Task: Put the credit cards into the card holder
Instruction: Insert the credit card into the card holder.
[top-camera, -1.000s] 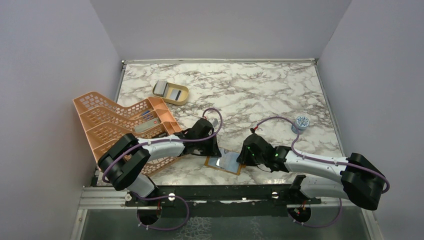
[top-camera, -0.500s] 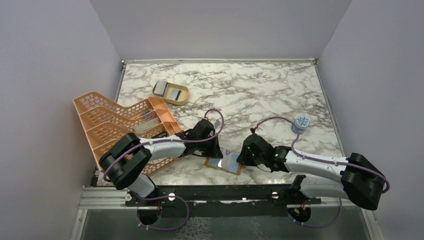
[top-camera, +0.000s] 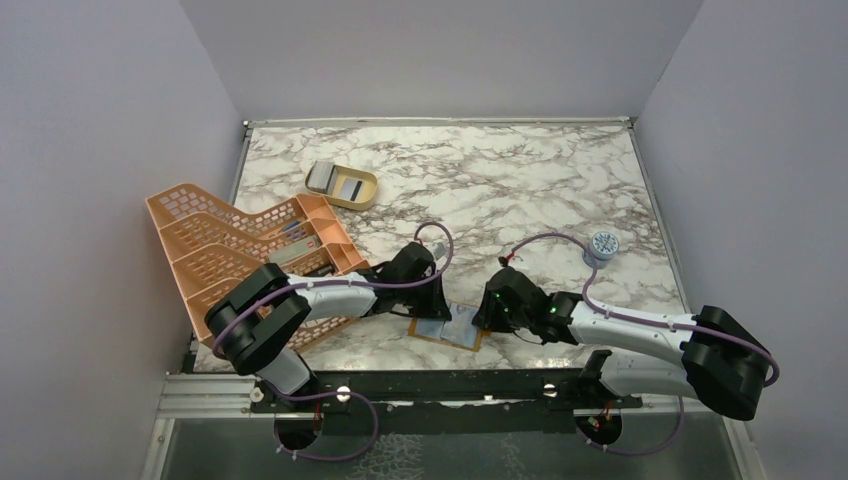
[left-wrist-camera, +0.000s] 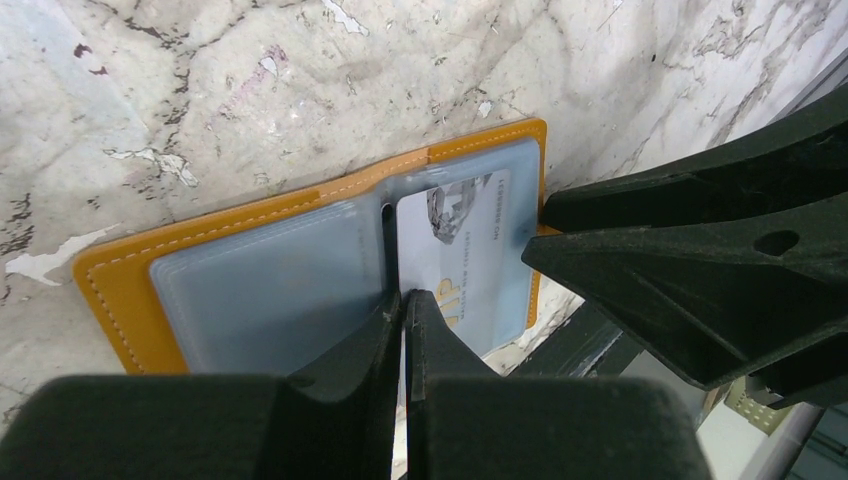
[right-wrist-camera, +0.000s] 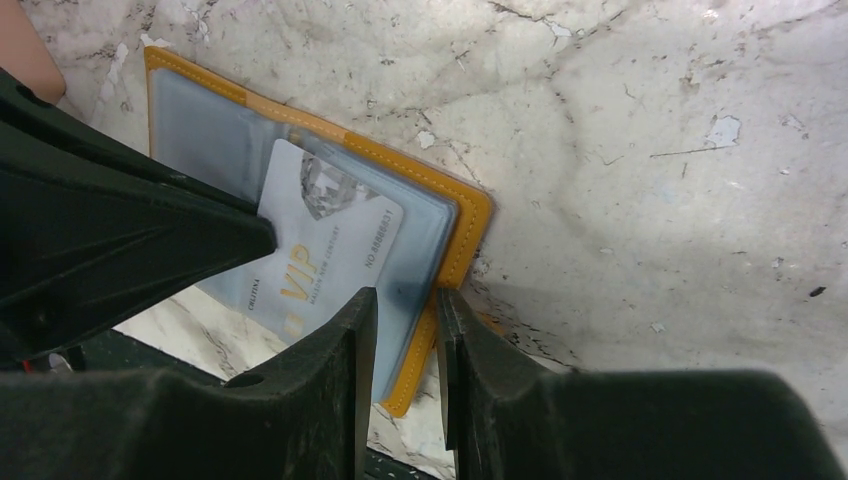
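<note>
My right tool (right-wrist-camera: 405, 297) clamps the card holder (right-wrist-camera: 470, 215) edge on the surface (right-wrist-camera: 650, 150). My left tool (left-wrist-camera: 402, 297), closed, touches the credit card (left-wrist-camera: 465, 250).

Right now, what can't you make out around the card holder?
Left wrist view: the left tool hides the lower edge of the card, so its depth in the card holder is unclear.
Right wrist view: the right tool hides part of the holder's near edge; the card's fine print is blurred.
Top view: both tools partly cover the holder; what lies in the dish is too small.
</note>
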